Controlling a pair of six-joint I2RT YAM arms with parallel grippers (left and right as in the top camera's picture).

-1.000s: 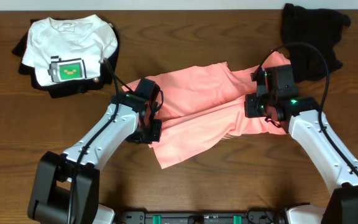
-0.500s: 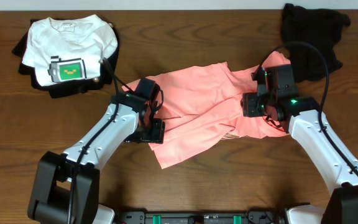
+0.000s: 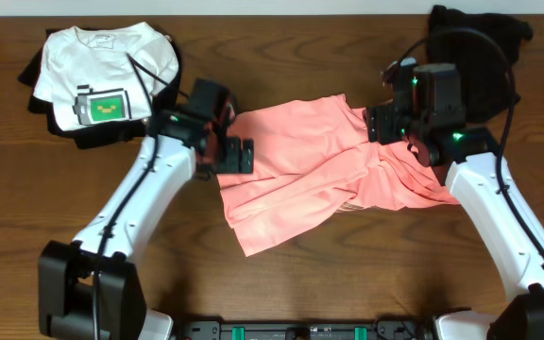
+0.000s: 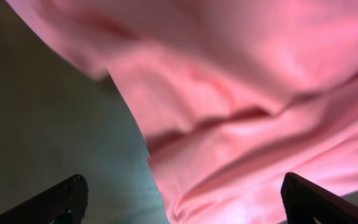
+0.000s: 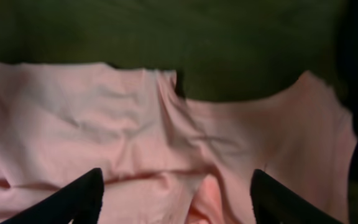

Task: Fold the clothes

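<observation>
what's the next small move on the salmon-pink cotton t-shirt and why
Probably move the open left gripper to pinch the far left corner of the salmon-pink cotton T-shirt: the right gripper is open too, nothing is held, and the shirt lies rumpled.

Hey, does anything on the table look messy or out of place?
The salmon-pink shirt lies rumpled and slanted at centre, one flap jutting out at its near left. A black garment sits bunched at the far right. The white shirt looks neatly folded.
</observation>
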